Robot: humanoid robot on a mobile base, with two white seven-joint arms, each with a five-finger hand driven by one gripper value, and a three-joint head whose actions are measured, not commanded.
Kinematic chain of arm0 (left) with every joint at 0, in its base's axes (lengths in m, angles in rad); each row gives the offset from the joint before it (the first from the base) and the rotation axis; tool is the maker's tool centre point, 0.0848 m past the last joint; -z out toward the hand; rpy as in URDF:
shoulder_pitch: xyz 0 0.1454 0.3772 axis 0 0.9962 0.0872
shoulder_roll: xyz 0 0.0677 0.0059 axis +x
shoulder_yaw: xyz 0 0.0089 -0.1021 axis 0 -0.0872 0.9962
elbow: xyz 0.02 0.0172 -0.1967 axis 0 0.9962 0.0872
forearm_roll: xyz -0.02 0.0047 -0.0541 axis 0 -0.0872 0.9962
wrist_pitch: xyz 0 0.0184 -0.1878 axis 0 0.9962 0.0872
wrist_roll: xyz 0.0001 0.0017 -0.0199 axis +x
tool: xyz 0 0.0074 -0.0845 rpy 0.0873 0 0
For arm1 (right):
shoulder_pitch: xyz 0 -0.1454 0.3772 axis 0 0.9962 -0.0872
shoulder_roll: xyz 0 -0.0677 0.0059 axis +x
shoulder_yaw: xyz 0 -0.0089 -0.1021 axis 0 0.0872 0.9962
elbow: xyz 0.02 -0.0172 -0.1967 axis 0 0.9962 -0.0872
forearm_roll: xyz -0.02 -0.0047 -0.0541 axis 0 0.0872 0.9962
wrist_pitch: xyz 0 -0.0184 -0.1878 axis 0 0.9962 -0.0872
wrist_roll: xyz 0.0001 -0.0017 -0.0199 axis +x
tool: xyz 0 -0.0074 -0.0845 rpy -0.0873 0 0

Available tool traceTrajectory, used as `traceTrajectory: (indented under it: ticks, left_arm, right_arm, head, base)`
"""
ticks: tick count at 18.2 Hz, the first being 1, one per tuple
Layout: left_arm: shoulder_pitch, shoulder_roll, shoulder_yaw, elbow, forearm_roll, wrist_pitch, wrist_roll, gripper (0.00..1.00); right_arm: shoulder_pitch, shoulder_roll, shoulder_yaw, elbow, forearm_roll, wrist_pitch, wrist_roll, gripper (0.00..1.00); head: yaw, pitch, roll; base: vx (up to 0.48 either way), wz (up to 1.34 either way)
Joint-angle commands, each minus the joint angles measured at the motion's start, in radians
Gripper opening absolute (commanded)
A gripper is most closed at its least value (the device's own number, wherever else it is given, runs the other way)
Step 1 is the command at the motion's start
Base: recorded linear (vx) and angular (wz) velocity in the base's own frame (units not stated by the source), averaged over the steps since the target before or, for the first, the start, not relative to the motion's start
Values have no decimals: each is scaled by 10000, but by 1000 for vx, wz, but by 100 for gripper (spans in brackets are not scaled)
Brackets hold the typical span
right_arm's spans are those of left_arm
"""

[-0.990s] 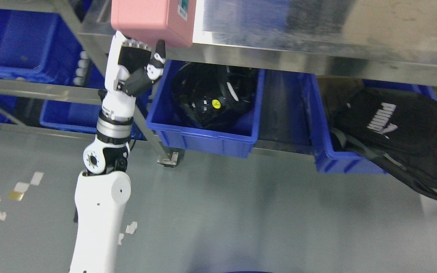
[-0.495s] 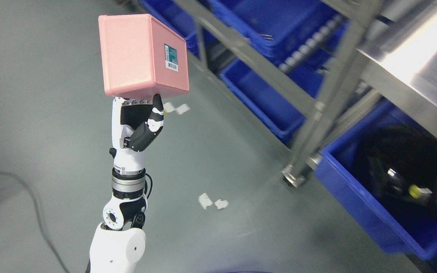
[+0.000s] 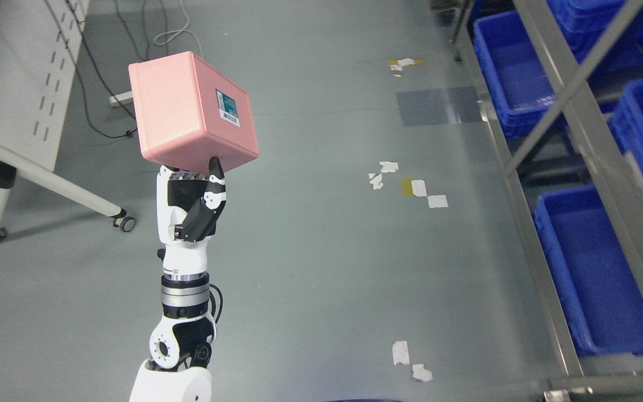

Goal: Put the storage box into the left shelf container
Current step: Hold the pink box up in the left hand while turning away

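One pink storage box [image 3: 187, 111] sits raised at ten o'clock, tilted, its labelled face turned toward three, clamped from below by the left hand [image 3: 190, 204] with fingers curled up against it. Blue shelf containers [image 3: 595, 279] lie at three o'clock, well apart; a table [image 3: 14, 95] stands at nine.

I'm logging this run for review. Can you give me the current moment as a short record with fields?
held item: pink storage box, barcode label on its right face
holder: left robot hand, gripping the box from below, arm raised
right robot hand: not in view
shelf: metal shelf frame at right, holding blue bins
box position: over open floor, left of the shelf, not in any bin
floor: grey, tape scraps; cables at upper left
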Motion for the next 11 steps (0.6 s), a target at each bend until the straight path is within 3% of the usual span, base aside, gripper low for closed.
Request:
traceTrajectory:
  ticks: [1, 11]
  left_arm:
    - [376, 173, 317, -413, 5, -80, -14, 2]
    - [851, 173, 562, -413, -10, -541, -351, 2]
  right_arm:
    - [-47, -175, 0, -174, -215, -41, 2, 100]
    - [-32, -175, 0, -174, -215, -26, 17, 100]
  head:
    - [0, 0, 0]
    - [0, 1, 0]
  base:
    - [336, 723]
    - [471, 339]
